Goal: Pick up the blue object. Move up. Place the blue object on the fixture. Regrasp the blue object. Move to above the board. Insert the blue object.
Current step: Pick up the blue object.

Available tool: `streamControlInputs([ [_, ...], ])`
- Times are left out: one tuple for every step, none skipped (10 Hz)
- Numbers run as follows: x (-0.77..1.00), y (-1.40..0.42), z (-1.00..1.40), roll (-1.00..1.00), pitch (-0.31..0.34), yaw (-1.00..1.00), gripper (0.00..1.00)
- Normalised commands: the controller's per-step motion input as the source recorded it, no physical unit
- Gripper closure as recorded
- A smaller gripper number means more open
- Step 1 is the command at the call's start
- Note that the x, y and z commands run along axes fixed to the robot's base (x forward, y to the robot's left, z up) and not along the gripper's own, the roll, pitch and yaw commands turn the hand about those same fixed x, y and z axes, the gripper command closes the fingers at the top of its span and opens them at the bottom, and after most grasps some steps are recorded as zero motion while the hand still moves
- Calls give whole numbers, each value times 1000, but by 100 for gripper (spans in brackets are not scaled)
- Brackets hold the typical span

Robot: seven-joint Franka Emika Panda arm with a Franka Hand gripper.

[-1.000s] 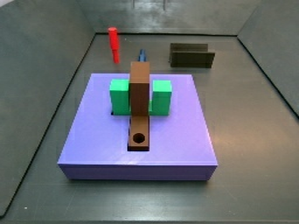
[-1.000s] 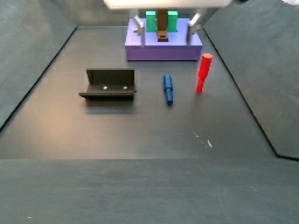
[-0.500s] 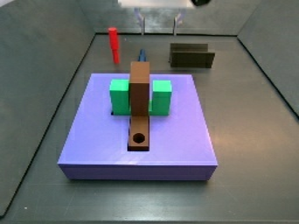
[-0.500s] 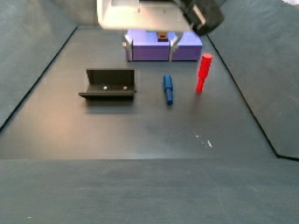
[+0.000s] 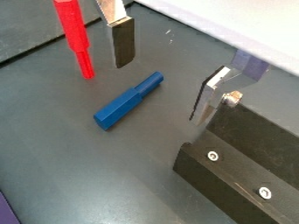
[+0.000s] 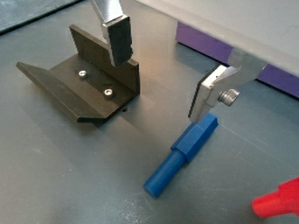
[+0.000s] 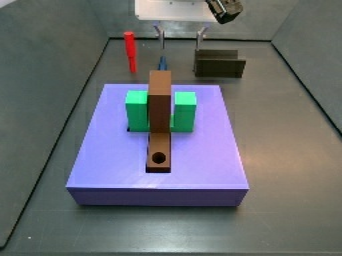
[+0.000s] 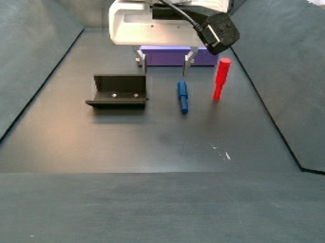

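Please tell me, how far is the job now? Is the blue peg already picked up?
Not yet. Nothing looks done: the blue peg lies flat on the floor, beside the red peg. In hand: the hand hangs open above it, empty. Left: the grasp, placing on the fixture, regrasping, inserting into the board.

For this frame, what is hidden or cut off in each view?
- Blue peg: in a side view mostly hidden behind the brown bar.
- Red peg: cut off by a wrist view's edge.
- Board: in a side view partly hidden by the open gripper.
- Fixture: cut off in a wrist view.
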Motion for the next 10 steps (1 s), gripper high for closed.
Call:
streamControlInputs([
  [0,0,-120,-16,0,0,0],
  [0,0,-129,-33,0,0,0],
  [0,0,-169,-46,0,0,0],
  [0,0,-237,-63,0,-11,0],
  [0,0,-251,-70,0,-11,0],
  [0,0,-226,-76,0,-9,0],
  [0,0,-211,-80,0,0,0],
  [0,-29,-163,-83,0,0,0],
  [-86,-160,-100,-9,-21,77,0],
  [-183,-149,-3,0,-44,77,0],
])
